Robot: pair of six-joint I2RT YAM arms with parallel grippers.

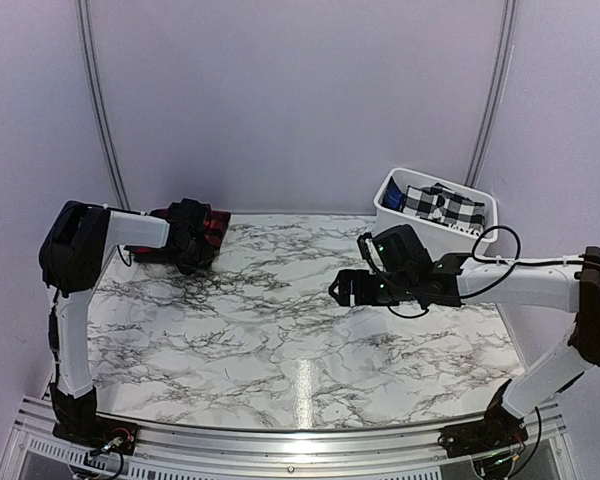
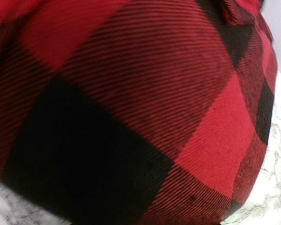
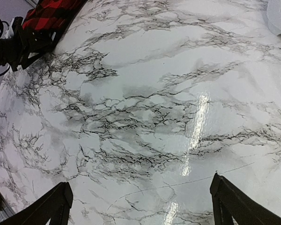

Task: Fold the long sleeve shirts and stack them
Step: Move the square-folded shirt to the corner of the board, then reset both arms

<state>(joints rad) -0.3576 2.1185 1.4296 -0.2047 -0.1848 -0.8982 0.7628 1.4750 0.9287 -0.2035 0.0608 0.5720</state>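
Note:
The red-and-black buffalo-check flannel shirt (image 1: 216, 228) lies bunched at the table's far left corner. It fills the left wrist view (image 2: 145, 93) and also shows in the right wrist view (image 3: 51, 11). My left gripper (image 1: 192, 242) is down on the shirt. Its fingers are hidden by its own body and the cloth, so I cannot tell how the jaws stand. My right gripper (image 1: 342, 290) hovers open and empty over bare marble right of centre, and its fingertips (image 3: 61, 197) stand wide apart. The black pinstriped shirt is out of view.
A white plastic bin (image 1: 400, 195) stands at the back right and holds a black-and-white checked cloth (image 1: 442, 205). The marble-patterned table (image 1: 280, 340) is bounded by pale walls at the back and sides. The left arm's body (image 3: 9, 44) shows dark beside the flannel.

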